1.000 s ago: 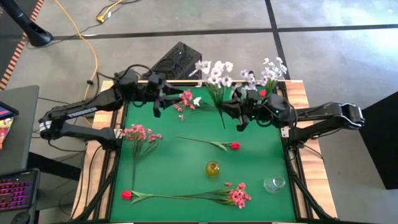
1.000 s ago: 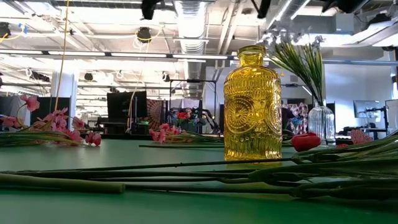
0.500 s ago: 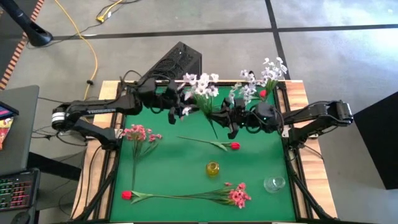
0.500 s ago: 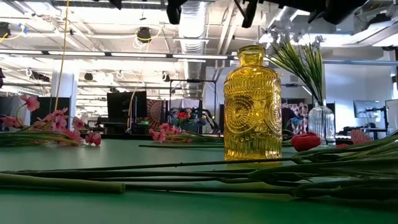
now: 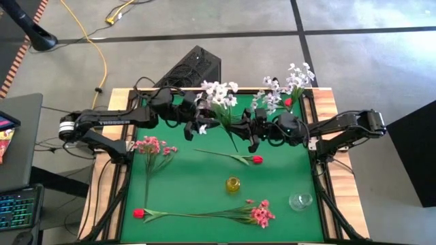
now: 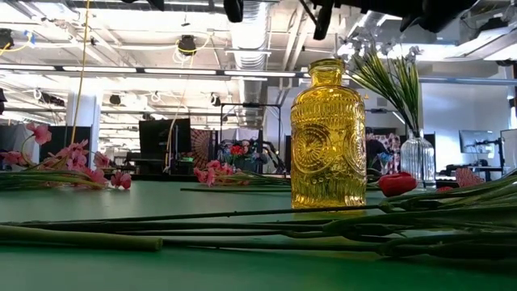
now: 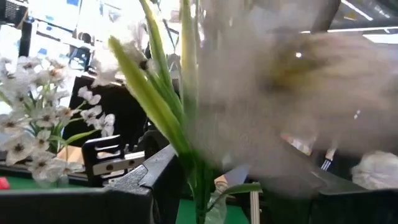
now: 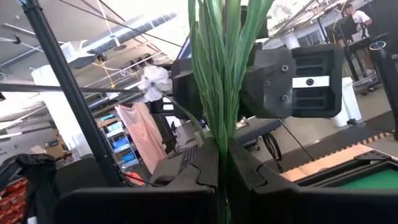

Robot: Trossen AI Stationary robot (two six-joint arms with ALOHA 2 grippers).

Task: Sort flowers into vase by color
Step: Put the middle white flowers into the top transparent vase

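A white blossom spray (image 5: 219, 93) with long green leaves is up in the air over the far middle of the green mat, between both arms. My right gripper (image 5: 249, 131) is shut on its stems. My left gripper (image 5: 203, 122) is open; its fingers stand either side of the same stems (image 7: 198, 186), with a blurred white blossom close to its camera. Whether they touch, I cannot tell. A second white spray (image 5: 289, 83) stands in a vase at the far right corner. The yellow vase (image 5: 233, 184) stands upright on the mat. My right gripper pinches the bundle of green stems and leaves (image 8: 219, 134) between its two fingers (image 8: 193, 171), which lie across the stems. It comes roughly level from the table's right. The spray is lifted clear of the mat and stands upright, blossoms above the fingers.
A pink spray (image 5: 152, 145) lies on the left of the mat and a red bud (image 5: 257, 160) with its stem near the middle. Another red bud (image 5: 138, 213) and a pink spray (image 5: 261, 215) lie along the near edge. A clear glass vase (image 5: 300, 201) stands near right.
My right gripper has carried the white spray toward the table's left, still upright. My left gripper has moved toward the table's right, up to the spray's stems. A pink sprig that showed beside the left gripper a second ago is out of sight now.
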